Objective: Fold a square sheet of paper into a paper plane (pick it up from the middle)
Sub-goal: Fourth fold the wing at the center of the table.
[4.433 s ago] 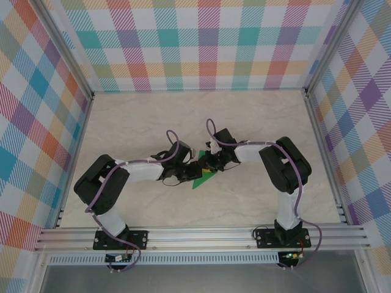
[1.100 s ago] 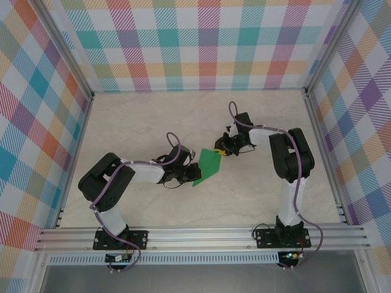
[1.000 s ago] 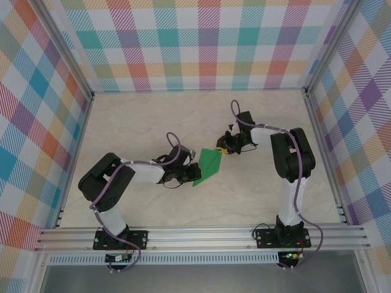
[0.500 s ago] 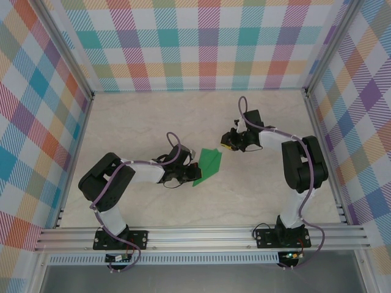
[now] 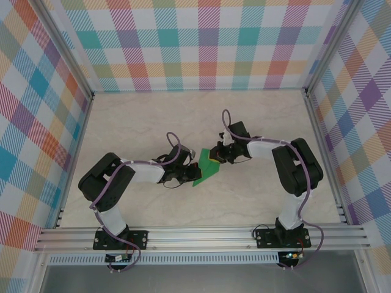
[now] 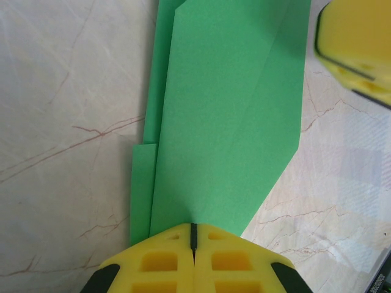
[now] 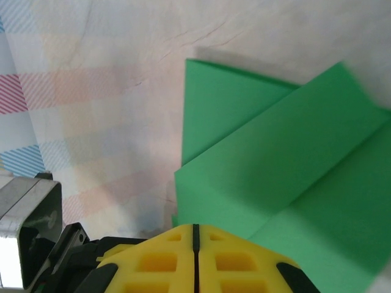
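The square sheet of paper (image 5: 208,166) is bright green, folded into a long pointed shape with lengthwise creases, and lies flat on the marble table. In the left wrist view the paper (image 6: 226,122) runs out from under my left gripper (image 6: 193,227), whose jaws are shut with their tips resting on its near end. My left gripper (image 5: 190,172) sits at the paper's left edge. My right gripper (image 5: 214,156) is at the far upper end; there its jaws (image 7: 195,227) are shut over the edge of the paper (image 7: 293,159), where one folded flap overlaps another.
Bare marble table (image 5: 153,122) surrounds the paper on all sides. Checked walls stand at the back and both sides, and an aluminium rail (image 5: 201,235) runs along the near edge. A yellow finger of the right gripper (image 6: 354,55) shows beside the paper's far corner.
The right gripper drew away to the upper right, then came back left and down onto the paper's far end. The left gripper and the paper stayed put.
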Robot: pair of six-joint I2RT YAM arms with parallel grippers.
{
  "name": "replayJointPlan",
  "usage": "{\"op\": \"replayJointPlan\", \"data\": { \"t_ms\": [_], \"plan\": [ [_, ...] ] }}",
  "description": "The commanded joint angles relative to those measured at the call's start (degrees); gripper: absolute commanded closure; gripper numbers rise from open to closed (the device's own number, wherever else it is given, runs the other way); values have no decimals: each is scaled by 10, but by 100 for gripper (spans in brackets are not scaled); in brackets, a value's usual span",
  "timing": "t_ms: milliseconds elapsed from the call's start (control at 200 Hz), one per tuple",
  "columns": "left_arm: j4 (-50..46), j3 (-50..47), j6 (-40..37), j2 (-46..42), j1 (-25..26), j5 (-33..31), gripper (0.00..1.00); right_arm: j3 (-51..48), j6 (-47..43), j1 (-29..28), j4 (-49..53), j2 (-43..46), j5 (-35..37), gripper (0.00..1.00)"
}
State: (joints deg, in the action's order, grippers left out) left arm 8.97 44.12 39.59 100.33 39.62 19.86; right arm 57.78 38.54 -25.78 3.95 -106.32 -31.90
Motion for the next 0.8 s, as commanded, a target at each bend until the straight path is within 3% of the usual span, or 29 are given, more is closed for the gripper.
{"op": "replayJointPlan", "data": {
  "t_ms": [0, 560, 800],
  "plan": [
    [-111, -24, -5, 28, -2, -41, 100, -2, 9, -12, -22, -7, 5, 93],
    [-111, -25, -6, 37, -1, -40, 100, 15, -16, -20, -6, -65, 52, 91],
    [-109, -35, -7, 38, -1, -45, 100, 20, -22, 5, 8, -71, 73, 91]
  ]
}}
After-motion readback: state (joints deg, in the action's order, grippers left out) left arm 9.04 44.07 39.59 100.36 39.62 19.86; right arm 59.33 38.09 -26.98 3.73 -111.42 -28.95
